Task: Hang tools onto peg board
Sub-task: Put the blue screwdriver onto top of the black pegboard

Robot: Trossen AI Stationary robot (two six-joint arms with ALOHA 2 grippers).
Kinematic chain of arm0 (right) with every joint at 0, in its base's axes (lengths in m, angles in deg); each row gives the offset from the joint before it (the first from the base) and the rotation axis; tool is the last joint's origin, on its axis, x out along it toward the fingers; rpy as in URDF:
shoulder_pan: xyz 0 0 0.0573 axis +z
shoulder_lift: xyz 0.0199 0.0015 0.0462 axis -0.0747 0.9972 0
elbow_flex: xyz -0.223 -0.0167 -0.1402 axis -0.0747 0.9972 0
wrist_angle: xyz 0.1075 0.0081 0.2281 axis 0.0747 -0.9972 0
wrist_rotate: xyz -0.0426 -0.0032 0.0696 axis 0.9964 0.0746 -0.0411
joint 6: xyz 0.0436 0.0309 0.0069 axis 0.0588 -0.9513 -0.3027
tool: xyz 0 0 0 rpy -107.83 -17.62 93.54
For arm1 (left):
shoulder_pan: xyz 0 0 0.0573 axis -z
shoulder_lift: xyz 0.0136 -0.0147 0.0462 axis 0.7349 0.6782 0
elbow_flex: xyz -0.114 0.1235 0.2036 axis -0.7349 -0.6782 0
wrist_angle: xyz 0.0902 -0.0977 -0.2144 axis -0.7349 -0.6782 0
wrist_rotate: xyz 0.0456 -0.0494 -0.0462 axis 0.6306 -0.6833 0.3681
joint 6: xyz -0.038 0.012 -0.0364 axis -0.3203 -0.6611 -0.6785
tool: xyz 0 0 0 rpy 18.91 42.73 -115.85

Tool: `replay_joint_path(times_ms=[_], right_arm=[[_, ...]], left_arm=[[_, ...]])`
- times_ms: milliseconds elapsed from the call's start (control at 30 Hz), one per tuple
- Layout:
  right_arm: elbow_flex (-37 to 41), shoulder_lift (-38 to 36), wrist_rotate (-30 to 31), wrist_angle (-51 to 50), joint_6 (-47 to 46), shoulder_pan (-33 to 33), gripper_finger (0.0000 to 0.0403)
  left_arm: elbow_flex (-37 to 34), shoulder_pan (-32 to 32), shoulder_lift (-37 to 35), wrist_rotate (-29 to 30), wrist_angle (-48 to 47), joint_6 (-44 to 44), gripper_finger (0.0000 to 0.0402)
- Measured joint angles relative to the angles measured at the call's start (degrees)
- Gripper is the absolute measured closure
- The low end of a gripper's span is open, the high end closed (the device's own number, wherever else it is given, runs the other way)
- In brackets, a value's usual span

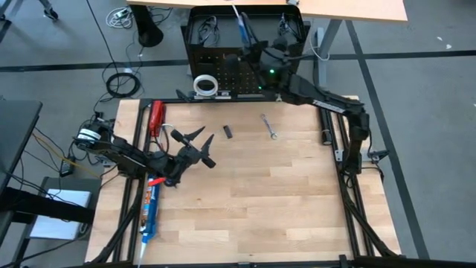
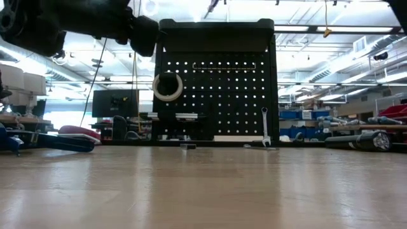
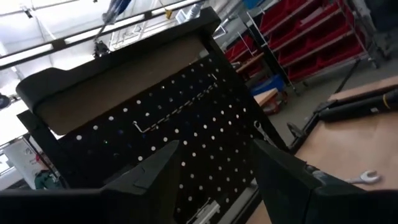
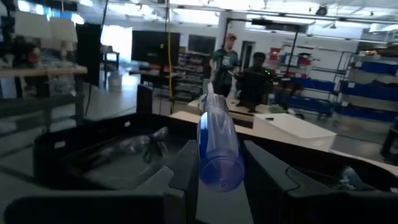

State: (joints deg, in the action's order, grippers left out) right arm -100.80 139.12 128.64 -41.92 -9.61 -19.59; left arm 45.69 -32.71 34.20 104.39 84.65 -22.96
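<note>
We read no brand, label or writing on anything here. The largest thing we see is the pale wooden table (image 1: 245,193), with the peg board (image 2: 216,89) upright at its far edge. Behind the board's top sits a black tray (image 4: 93,155) holding safety glasses (image 4: 140,148).

Along the table's left edge lie the long blue caulking gun (image 1: 150,208) and the red-handled tool (image 1: 156,117).

The right gripper (image 4: 217,165) is above the board, its fingers clenched on the blue-handled screwdriver (image 4: 217,146). The left gripper (image 1: 195,145) hovers over the left part of the table, fingers spread and empty.

The white tape roll (image 2: 167,86) hangs on the board; one silver wrench (image 2: 264,124) hangs lower right. Another wrench (image 1: 269,126) and a small black tool (image 1: 228,132) lie on the table before the board.
</note>
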Motion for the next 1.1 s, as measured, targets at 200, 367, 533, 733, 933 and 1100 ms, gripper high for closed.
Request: replay_joint_path(times_ms=[200,367,533,733,933,1100], right_arm=[[0.0,1.4,-0.3,2.7,-1.3,-2.9,0.0296],[0.0,1.7,-0.3,3.3,-3.3,-4.1,0.0295],[0.0,1.7,-1.1,4.6,-3.7,-5.6,0.0295],[0.0,1.7,-2.3,4.7,-5.5,-7.4,0.0294],[0.0,1.7,-2.6,0.8,-9.1,-9.2,0.0293],[0.0,1.7,-3.7,-2.9,-12.6,-10.2,0.0293]], left_arm=[[0.0,0.1,0.0,-0.5,0.3,0.3,0.0200],[0.0,0.1,0.0,-0.8,0.5,0.2,0.0200],[0.0,0.1,0.0,-2.0,0.6,-0.9,0.0200],[0.0,0.2,0.0,-1.9,0.6,-1.0,0.0200],[0.0,0.2,0.0,-1.9,0.6,-1.0,0.0200],[0.0,0.2,0.0,-1.9,0.6,-1.0,0.0200]])
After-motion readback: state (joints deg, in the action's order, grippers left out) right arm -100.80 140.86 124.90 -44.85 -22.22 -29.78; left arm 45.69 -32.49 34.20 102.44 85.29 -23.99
